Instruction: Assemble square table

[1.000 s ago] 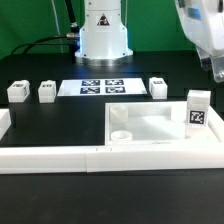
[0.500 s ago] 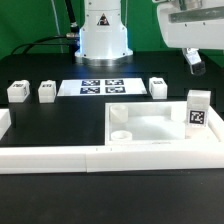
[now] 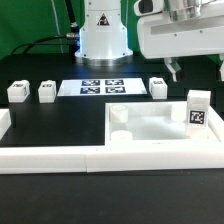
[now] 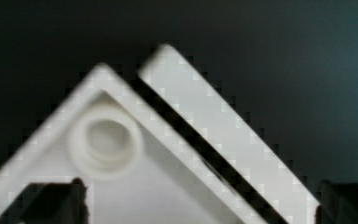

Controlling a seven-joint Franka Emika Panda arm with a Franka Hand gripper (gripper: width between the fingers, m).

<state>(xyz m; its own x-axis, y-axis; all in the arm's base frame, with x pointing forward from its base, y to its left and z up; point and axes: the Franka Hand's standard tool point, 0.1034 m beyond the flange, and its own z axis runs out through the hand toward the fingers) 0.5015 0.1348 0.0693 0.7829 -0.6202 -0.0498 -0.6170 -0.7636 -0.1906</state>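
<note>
The two-finger gripper [image 3: 172, 70] is hovering high over the far right of the black table [image 3: 60, 120], touching nothing.

Exterior view: the large white plastic square slab [image 3: 160, 125] is lying front right. One small white tagged leg block [image 3: 198, 108] is standing at its right rim, and a second leg block [image 3: 158, 87] is sitting just behind it. The gripper is spread here.
Wrist view: the gripper [image 4: 197, 196] is holding its dark fingers [image 4: 51, 200] spread wide and empty above the slab corner [image 4: 123, 175] with its round socket [image 4: 105, 140].

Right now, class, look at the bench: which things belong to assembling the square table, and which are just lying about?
Belong to the job:
square tabletop slab
four leg blocks
end effector, open

Just lying about:
marker board
long white border bars
</note>
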